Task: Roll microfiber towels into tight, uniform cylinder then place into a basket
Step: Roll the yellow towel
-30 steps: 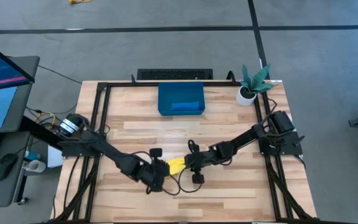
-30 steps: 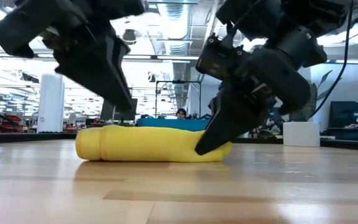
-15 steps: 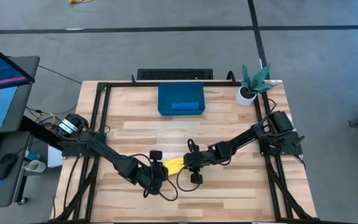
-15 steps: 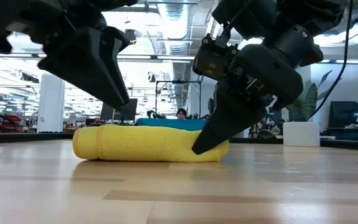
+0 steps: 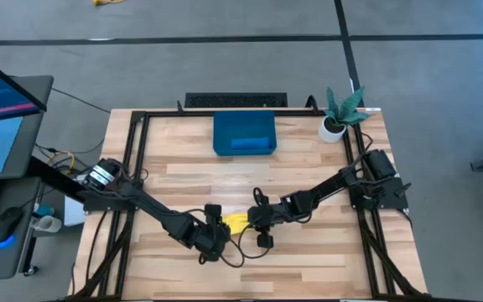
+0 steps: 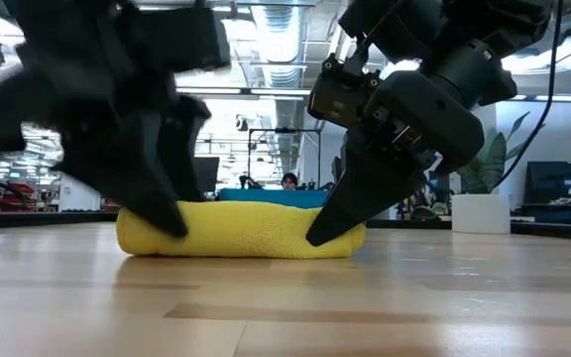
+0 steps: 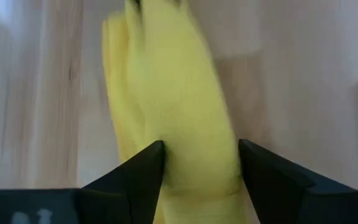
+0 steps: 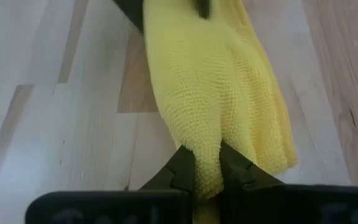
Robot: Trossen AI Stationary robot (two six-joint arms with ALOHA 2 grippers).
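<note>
Both arms reach low to frame centre, meeting at the rolled yellow towel (image 5: 236,221). The right gripper (image 8: 205,173) pinches one end; the left gripper (image 7: 199,163), fingers spread, straddles the other.

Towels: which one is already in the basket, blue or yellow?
The blue towel, lying inside the basket. The yellow towel lies rolled on the table between both grippers.
</note>
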